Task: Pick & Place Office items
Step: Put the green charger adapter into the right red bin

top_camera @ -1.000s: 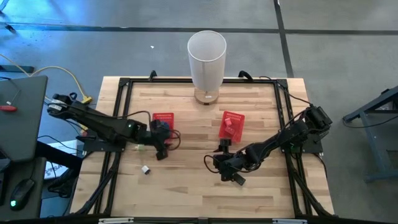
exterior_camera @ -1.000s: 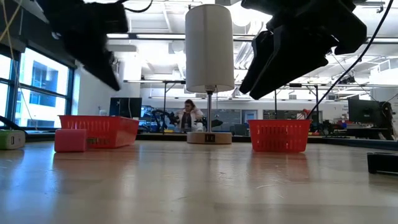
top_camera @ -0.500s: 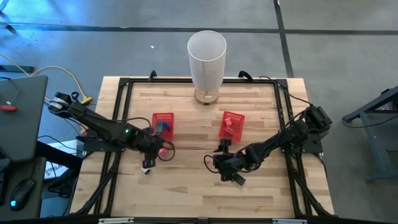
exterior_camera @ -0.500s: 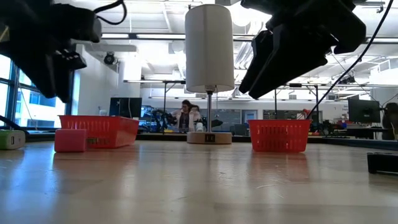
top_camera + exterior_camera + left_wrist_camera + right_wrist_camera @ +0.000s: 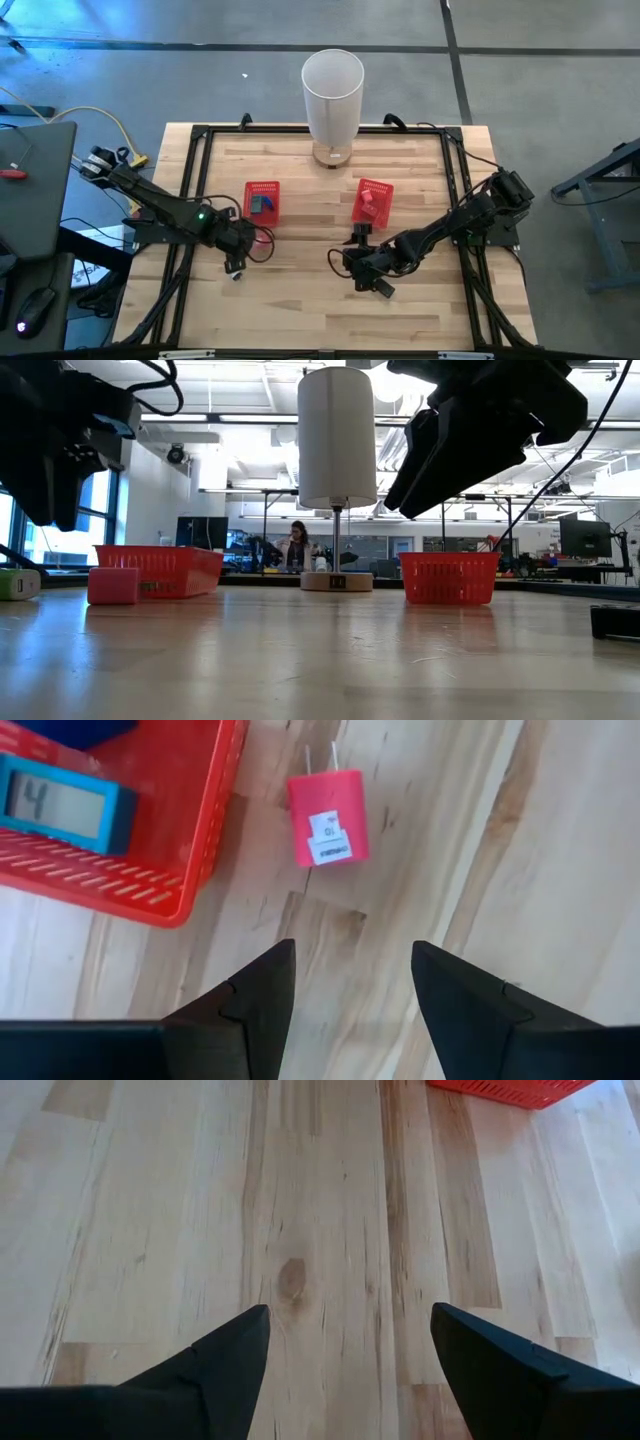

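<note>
High view: you've got two red mesh baskets mid-table, left basket (image 5: 263, 198) and right basket (image 5: 373, 200), w/ a tall white cylinder on a round base (image 5: 332, 95) at 12 o'clock of the table.
Done so far: left basket holds a teal-framed flat gadget w/ grey display (image 5: 58, 803) and a dark blue item, only partly seen; right basket holds a small red item (image 5: 367, 200). So at least 3 items look binned.
Left to do: small pink plastic plug-in charger w/ white label (image 5: 327, 818) lies on the wood table (image 5: 300, 300), just outside the left basket's rim, not touching it. A dark item sits on the table by the right arm, low view; can't tell what it is.
Left gripper (image 5: 350, 982): hangs left of the charger at 7 o'clock of the left basket, jaws parted, nothing between them.
Right gripper (image 5: 348, 1352): waits over bare wood at 7 o'clock of the right basket, jaws spread, empty.
Charger axis: lying flat, label face up; long axis runs prongs-to-base, about in line w/ your left gripper's reach, so the fingers would close across its short sides.
Charger heading: the two metal prongs point away from the left gripper, base end nearest the fingers.
Progress call: partway; I judge the charger is your next pick.
</note>
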Controlling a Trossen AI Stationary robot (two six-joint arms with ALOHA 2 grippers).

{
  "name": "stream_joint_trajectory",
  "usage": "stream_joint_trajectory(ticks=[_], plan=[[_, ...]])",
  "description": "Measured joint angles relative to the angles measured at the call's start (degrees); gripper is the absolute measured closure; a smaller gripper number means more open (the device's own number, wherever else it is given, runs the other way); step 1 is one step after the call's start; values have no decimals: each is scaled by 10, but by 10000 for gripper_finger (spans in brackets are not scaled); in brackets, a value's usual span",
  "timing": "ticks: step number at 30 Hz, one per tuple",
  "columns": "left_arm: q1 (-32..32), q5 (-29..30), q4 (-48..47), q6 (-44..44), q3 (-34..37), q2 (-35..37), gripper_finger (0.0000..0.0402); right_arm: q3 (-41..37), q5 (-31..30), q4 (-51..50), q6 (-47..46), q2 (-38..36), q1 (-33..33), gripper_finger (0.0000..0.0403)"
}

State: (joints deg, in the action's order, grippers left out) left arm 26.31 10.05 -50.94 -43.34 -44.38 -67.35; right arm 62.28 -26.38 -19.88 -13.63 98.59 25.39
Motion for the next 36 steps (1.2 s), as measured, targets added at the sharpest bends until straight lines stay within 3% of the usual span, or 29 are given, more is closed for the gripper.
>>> stream_joint_trajectory(ticks=[7,12,19,28,36], plan=[[23,19,-1,-22,8,0,202,0,17,0,-2,0,0,136],[42,51,-3,-45,11,0,145,0,20,0,-3,0,0,136],[55,50,-11,-43,11,0,76,0,19,0,-3,0,0,136],[55,45,-8,-77,11,0,70,0,19,14,-2,0,0,136],[55,53,-19,31,11,0,70,0,21,14,-2,0,0,136]])
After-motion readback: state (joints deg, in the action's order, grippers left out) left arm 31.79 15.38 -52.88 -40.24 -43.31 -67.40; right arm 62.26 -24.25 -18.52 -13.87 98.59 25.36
